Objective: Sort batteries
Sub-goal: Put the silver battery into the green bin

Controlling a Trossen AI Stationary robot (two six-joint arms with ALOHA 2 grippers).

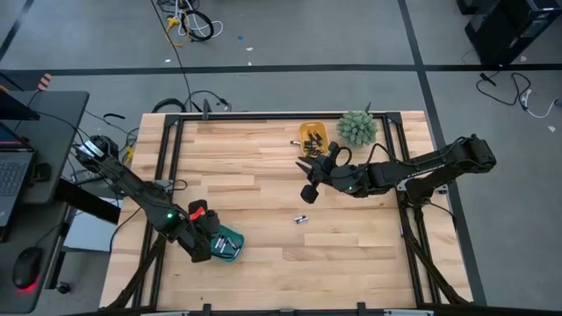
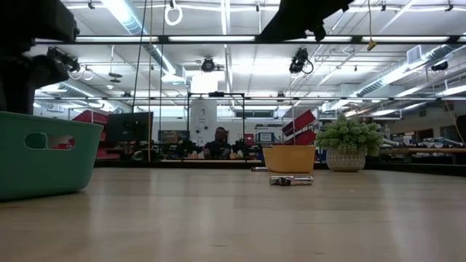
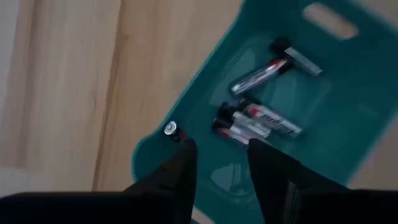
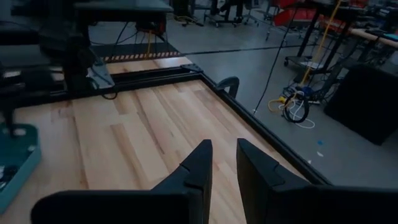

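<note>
1. Left gripper point(image 3: 221, 165): poised over the teal tray point(image 1: 230, 243) near the table's point(image 1: 263, 175) front-left edge; its two dark fingers point(image 3: 180, 168) stand moderately apart with nothing between them
2. Batteries in the teal tray point(image 3: 264, 118): several silvery cells with red and black markings lie on the tray floor; one more cell point(image 3: 171, 129) sits end-on at the tray's rim, just beside the left fingertip
3. Right gripper point(image 1: 307, 180): raised above the table's middle, toward the back-right; fingers point(image 4: 196, 168) separated by a narrow gap, holding nothing
4. Yellow tray point(image 1: 313, 136): at the back edge, containing further batteries, beside a potted plant point(image 1: 357, 128)
5. Loose batteries point(image 1: 300, 219): two lying side by side on the bare wood at the table's centre, well apart from both trays
</note>
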